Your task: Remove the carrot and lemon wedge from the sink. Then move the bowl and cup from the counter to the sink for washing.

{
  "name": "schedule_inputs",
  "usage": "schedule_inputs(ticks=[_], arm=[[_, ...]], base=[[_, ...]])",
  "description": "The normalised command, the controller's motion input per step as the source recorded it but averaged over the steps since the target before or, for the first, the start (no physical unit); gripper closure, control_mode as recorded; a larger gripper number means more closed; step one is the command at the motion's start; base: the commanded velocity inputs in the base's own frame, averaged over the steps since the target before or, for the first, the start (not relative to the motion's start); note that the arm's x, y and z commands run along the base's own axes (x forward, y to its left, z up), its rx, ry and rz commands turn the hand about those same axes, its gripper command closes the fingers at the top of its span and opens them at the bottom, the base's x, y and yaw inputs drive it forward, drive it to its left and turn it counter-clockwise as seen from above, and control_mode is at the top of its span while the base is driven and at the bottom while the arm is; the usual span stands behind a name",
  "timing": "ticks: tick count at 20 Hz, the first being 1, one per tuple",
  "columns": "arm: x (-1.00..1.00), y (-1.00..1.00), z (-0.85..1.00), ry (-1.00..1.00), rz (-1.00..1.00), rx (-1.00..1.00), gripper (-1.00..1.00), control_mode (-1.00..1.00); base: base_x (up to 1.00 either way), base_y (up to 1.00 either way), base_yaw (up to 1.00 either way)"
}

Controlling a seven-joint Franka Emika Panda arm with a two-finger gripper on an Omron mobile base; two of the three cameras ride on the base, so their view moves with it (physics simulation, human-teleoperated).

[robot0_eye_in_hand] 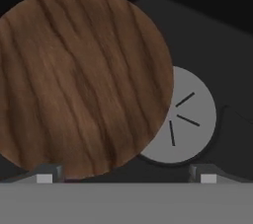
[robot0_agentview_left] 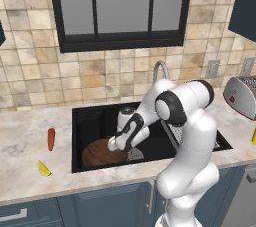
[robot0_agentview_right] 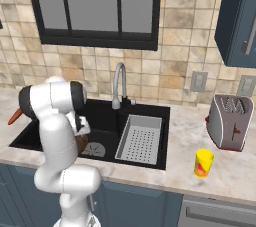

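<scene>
1. Bowl [robot0_agentview_left: 100, 154]: brown, wooden-looking, lying in the left part of the sink [robot0_agentview_left: 90, 116], partly covering the grey drain [robot0_eye_in_hand: 190, 119].
2. Gripper [robot0_eye_in_hand: 126, 174]: jaws spread wide, nothing held, poised over the bowl's edge beside the drain.
3. Carrot [robot0_agentview_left: 50, 139] and lemon wedge [robot0_agentview_left: 43, 169]: set on the counter [robot0_agentview_left: 25, 141] left of the sink.
4. Cup [robot0_agentview_right: 203, 162]: yellow, upright on the counter right of the sink, near the toaster [robot0_agentview_right: 230, 121].

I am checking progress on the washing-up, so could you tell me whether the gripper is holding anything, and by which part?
Nothing is held: the gripper is open above the bowl, which lies in the sink.
</scene>
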Motion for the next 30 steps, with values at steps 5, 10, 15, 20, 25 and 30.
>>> schedule_inputs(ticks=[5, 10, 15, 20, 25, 30], arm=[[-0.08, -0.01, 0.31, 0.00, 0.00, 0.00, -1.00, -1.00], [-0.09, -0.07, 0.33, 0.00, 0.00, 0.00, -1.00, -1.00], [-0.13, -0.10, 0.34, 0.00, -0.01, 0.00, -1.00, -1.00], [-0.22, -0.10, 0.29, 0.00, -0.02, 0.00, -1.00, -1.00], [-0.26, -0.12, 0.28, 0.00, -0.03, 0.00, -1.00, -1.00], [-0.23, -0.12, 0.32, 0.00, -0.06, 0.00, -1.00, -1.00]], base=[[0.00, 0.00, 0.00], [0.00, 0.00, 0.00], [0.00, 0.00, 0.00], [0.00, 0.00, 0.00], [0.00, 0.00, 0.00], [0.00, 0.00, 0.00]])
